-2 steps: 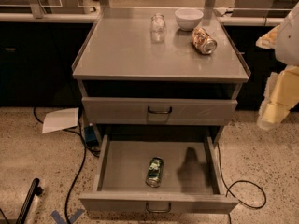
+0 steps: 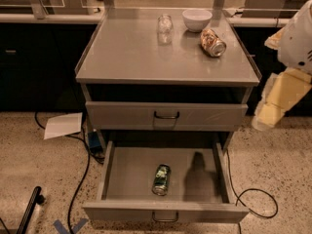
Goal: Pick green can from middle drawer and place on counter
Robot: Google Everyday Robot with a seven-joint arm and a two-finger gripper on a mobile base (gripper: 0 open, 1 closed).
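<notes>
The green can (image 2: 161, 179) lies on its side in the open middle drawer (image 2: 127, 175), near the drawer's centre and close to the front wall. The grey counter (image 2: 131, 52) is the cabinet top above it. My gripper (image 2: 276, 103) shows as pale yellow parts below the white arm at the right edge, level with the upper drawer, well right of and above the can. It holds nothing that I can see. A dark shadow falls on the drawer floor to the right of the can.
On the counter's back stand a clear glass jar (image 2: 165, 24), a white bowl (image 2: 197, 19) and an orange-brown can (image 2: 213, 42) on its side. The upper drawer (image 2: 165, 116) is shut. Paper (image 2: 63, 126) and cables (image 2: 80, 179) lie on the floor to the left.
</notes>
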